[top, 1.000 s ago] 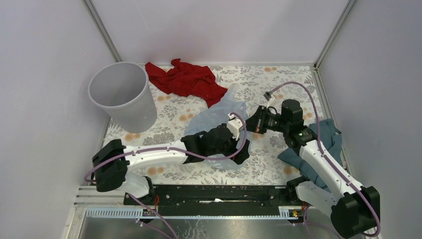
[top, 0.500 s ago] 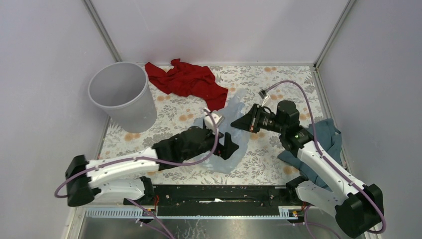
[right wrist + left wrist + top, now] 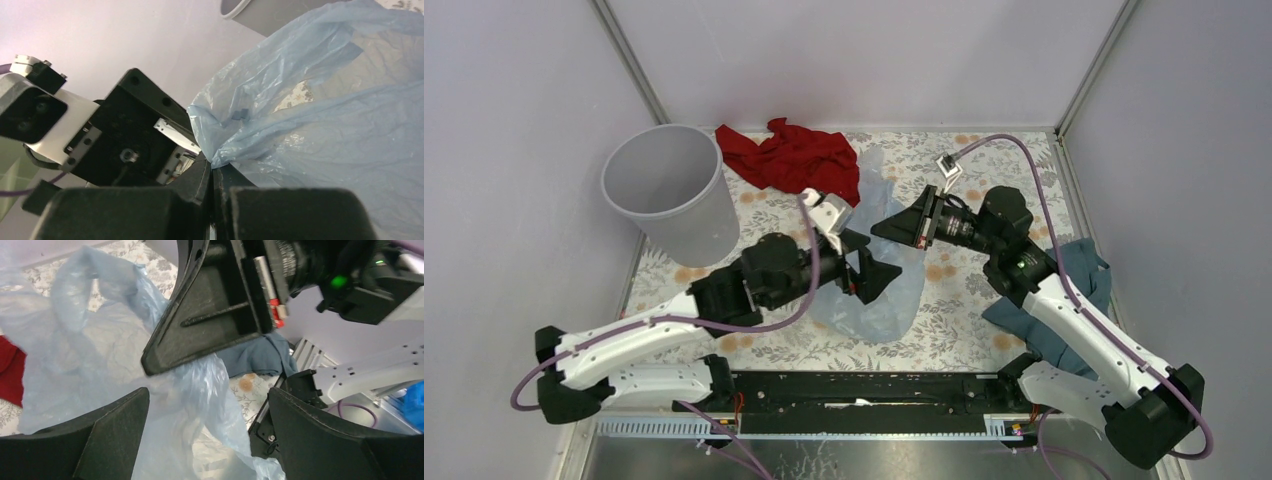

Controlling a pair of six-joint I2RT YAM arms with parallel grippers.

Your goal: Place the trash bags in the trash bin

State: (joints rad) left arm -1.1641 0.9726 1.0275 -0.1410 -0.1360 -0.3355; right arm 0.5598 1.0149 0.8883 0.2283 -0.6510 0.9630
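Observation:
The trash bag (image 3: 886, 300) is a pale blue, wrinkly film, partly lifted off the table at its middle. My right gripper (image 3: 882, 228) is shut on a pinched fold of the trash bag (image 3: 325, 125), which bunches at the right gripper (image 3: 213, 167) tips. My left gripper (image 3: 876, 274) hangs just below and left of it, open. In the left wrist view the trash bag (image 3: 100, 350) drapes loosely between the wide jaws of the left gripper (image 3: 207, 397), with neither closing on it. The grey trash bin (image 3: 669, 190) stands upright at the back left, its rim (image 3: 235, 10) showing in the right wrist view.
A red cloth (image 3: 794, 160) lies at the back beside the bin. A dark teal cloth (image 3: 1079, 290) lies under my right arm, also seen as the teal cloth (image 3: 255, 355) in the left wrist view. Side walls close in the floral table (image 3: 984, 330).
Both grippers have moved toward the back left. The right gripper has lifted its fold of the bag higher. The left arm has swung up beside it.

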